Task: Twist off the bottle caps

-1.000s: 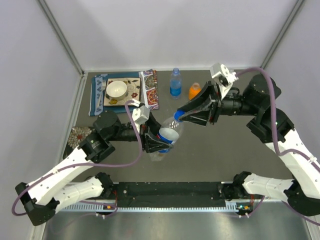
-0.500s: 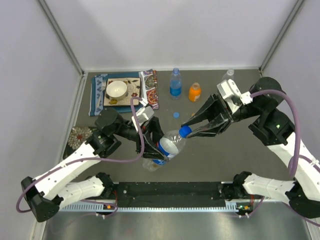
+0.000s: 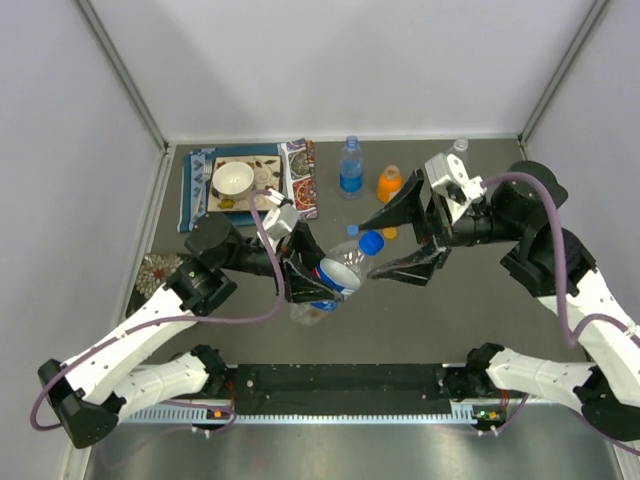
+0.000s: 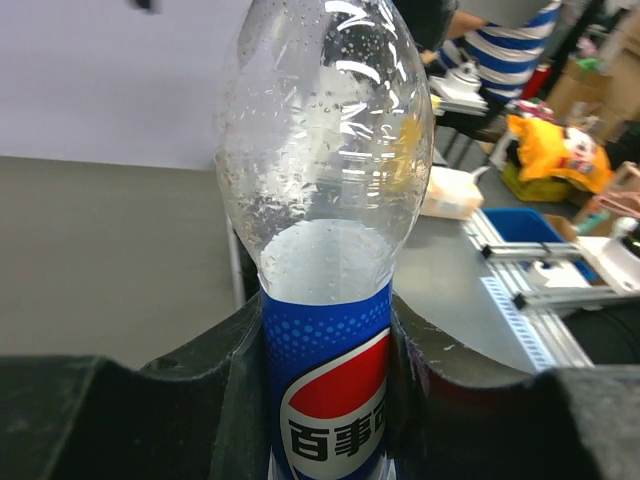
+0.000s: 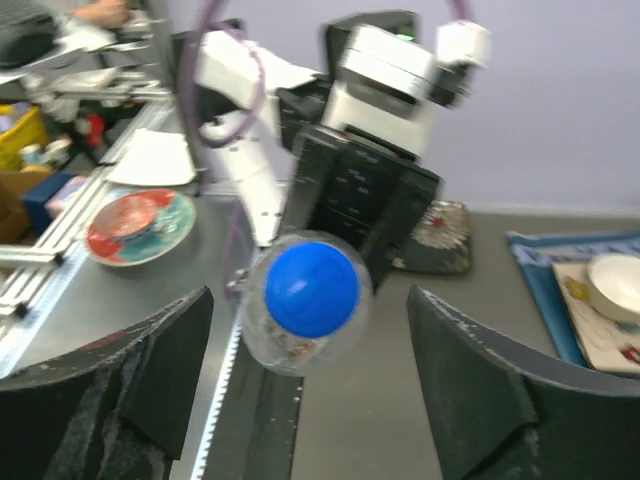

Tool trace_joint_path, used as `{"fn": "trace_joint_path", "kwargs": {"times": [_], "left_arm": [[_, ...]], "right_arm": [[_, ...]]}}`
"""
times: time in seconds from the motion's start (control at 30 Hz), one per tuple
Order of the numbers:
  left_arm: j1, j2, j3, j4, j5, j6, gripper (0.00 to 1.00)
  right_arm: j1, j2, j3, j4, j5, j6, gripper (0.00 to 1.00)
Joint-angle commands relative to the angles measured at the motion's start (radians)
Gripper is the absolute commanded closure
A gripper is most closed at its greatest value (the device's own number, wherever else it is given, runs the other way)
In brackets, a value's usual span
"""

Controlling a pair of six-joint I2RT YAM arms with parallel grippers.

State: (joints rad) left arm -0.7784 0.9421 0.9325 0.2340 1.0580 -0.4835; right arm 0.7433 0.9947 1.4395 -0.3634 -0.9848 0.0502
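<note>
Fingers [image 4: 200, 390] of the left gripper [image 3: 308, 280] clamped the blue-labelled bottle [image 4: 325, 180] at its label, tilted above the table [image 3: 450, 320], while the right gripper [image 3: 372, 250] stood spread either side of its blue cap [image 5: 311, 288], touching neither side.

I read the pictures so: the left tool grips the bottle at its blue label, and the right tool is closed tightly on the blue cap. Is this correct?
Not quite. The right tool is open: in the right wrist view its fingers stand wide on either side of the blue cap, not touching it. The left tool does grip the bottle at its blue label.
</note>
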Motion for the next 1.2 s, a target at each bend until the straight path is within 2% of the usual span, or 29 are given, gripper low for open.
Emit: {"fn": "trace_joint_path", "kwargs": {"times": [0.0, 0.03, 0.17, 0.23, 0.3, 0.5, 0.57, 0.6, 0.73, 0.97, 1.17], "left_arm": [[0.002, -0.043, 0.054, -0.097, -0.164, 0.174, 0.58], [0.004, -0.045, 0.052, -0.108, -0.196, 0.187, 0.58], [0.004, -0.054, 0.051, -0.14, -0.32, 0.25, 0.59], [-0.004, -0.055, 0.054, -0.163, -0.415, 0.276, 0.59], [-0.01, -0.06, 0.058, -0.197, -0.574, 0.316, 0.59], [-0.074, -0.078, 0.042, -0.216, -0.982, 0.393, 0.62], [-0.107, -0.08, 0.037, -0.219, -1.056, 0.422, 0.62], [-0.119, -0.08, 0.034, -0.22, -1.16, 0.436, 0.63], [-0.186, -0.072, 0.026, -0.225, -1.308, 0.477, 0.62], [-0.228, -0.06, 0.019, -0.229, -1.421, 0.536, 0.61], [-0.234, -0.06, 0.015, -0.229, -1.438, 0.543, 0.61]], "right_arm": [[0.005, -0.008, 0.068, -0.019, 0.289, 0.063, 0.16], [0.007, -0.005, 0.084, -0.011, 0.305, 0.071, 0.1], [0.007, 0.001, 0.128, 0.053, 0.399, 0.176, 0.01], [0.007, 0.012, 0.15, 0.069, 0.495, 0.248, 0.01], [0.005, 0.021, 0.163, 0.067, 0.598, 0.293, 0.01], [0.013, 0.084, 0.179, 0.017, 0.776, 0.433, 0.04], [0.016, 0.117, 0.185, -0.005, 0.825, 0.468, 0.04], [0.019, 0.133, 0.197, -0.025, 0.837, 0.474, 0.05], [0.024, 0.194, 0.22, -0.051, 0.89, 0.519, 0.08], [0.064, 0.282, 0.269, -0.062, 0.975, 0.524, 0.1], [0.083, 0.324, 0.302, -0.057, 0.982, 0.516, 0.12]]}}
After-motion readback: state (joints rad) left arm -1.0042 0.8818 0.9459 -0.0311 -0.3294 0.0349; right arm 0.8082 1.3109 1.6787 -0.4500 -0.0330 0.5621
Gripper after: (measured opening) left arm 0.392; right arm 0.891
